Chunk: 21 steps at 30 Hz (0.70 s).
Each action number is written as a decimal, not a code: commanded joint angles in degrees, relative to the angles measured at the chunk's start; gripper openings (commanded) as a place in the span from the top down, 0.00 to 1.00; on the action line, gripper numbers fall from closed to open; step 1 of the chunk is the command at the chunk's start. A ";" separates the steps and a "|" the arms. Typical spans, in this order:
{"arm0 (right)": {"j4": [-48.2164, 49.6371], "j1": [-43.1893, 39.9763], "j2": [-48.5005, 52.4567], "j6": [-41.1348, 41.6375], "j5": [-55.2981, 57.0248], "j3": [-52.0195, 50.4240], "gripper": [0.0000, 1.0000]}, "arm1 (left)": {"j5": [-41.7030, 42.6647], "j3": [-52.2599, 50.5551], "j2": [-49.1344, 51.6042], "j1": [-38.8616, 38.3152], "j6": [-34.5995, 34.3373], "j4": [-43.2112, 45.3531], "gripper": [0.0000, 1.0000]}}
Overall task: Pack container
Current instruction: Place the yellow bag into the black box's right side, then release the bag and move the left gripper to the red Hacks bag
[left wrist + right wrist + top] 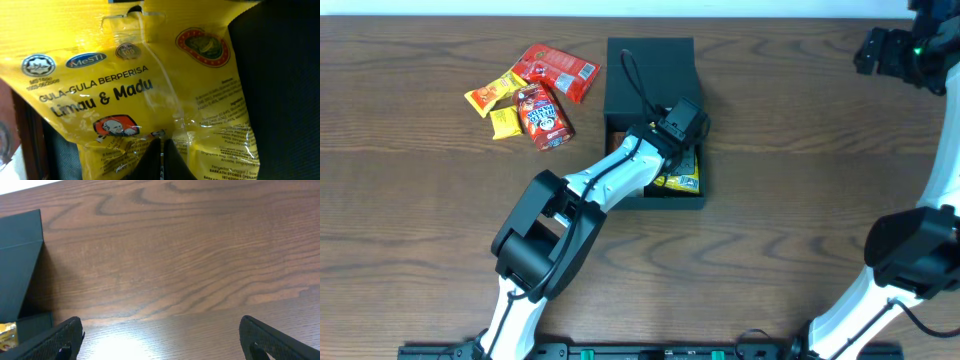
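Note:
The container (650, 70) is a dark box in the middle of the table with its flap lid standing open at the far side. A yellow candy packet (682, 183) lies inside it at the near right. My left gripper (672, 148) reaches down into the box. In the left wrist view the yellow packet (140, 90) fills the frame, and my left gripper (161, 147) is shut with the packet's wrinkled film pinched at its tips. The container's dark wall (280, 75) rises on the right. My right gripper (160, 335) hangs open over bare table, far right of the container (20, 255).
Loose snack packets lie left of the box: a red one (557, 68), a red one (542, 115), and two small yellow ones (495, 95) (505, 122). The right arm (900, 50) is at the far right corner.

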 commanded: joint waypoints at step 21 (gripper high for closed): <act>-0.22 -0.35 -1.20 0.94 -0.50 0.66 0.01 | -24.76 1.33 -16.94 12.66 3.69 8.57 0.44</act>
